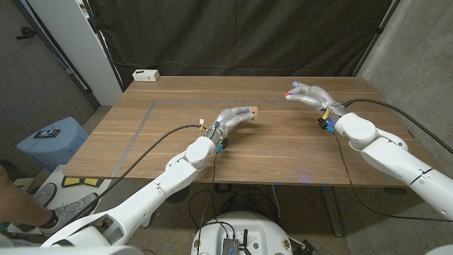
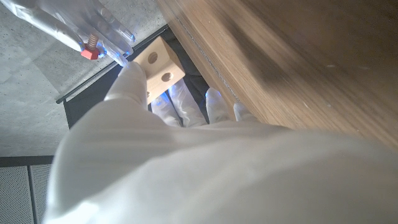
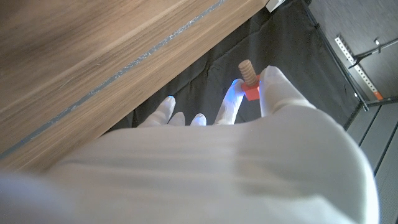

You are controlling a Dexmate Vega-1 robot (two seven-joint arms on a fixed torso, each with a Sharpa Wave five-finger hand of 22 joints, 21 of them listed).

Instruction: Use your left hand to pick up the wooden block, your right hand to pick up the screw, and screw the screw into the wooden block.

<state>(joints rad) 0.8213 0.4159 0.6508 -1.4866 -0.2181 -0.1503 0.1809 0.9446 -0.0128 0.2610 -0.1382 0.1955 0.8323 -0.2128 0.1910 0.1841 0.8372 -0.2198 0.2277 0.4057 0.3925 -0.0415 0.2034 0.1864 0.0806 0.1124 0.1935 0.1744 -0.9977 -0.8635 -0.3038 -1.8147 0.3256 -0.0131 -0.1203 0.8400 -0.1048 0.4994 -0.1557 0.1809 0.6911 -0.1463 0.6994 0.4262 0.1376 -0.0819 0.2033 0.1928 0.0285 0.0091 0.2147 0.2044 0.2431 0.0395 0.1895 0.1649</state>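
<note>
My left hand (image 1: 235,117) is lifted over the middle of the table and grips a pale wooden block (image 1: 250,111) at its fingertips. In the left wrist view the block (image 2: 159,65) shows two round holes, held by that hand (image 2: 168,124). My right hand (image 1: 311,95) hovers over the far right of the table and pinches a screw with a red head (image 1: 291,95). The right wrist view shows the screw (image 3: 248,80) with its tan threaded shaft sticking out past the fingertips (image 3: 271,81). The right hand and screw (image 2: 91,50) also appear beyond the block, a gap apart.
A white box (image 1: 146,74) sits at the table's far left corner. A grey line (image 1: 141,127) runs across the wooden table (image 1: 283,152). A black curtain hangs behind. A blue bin (image 1: 51,139) stands on the floor to the left, and black cables trail off both wrists.
</note>
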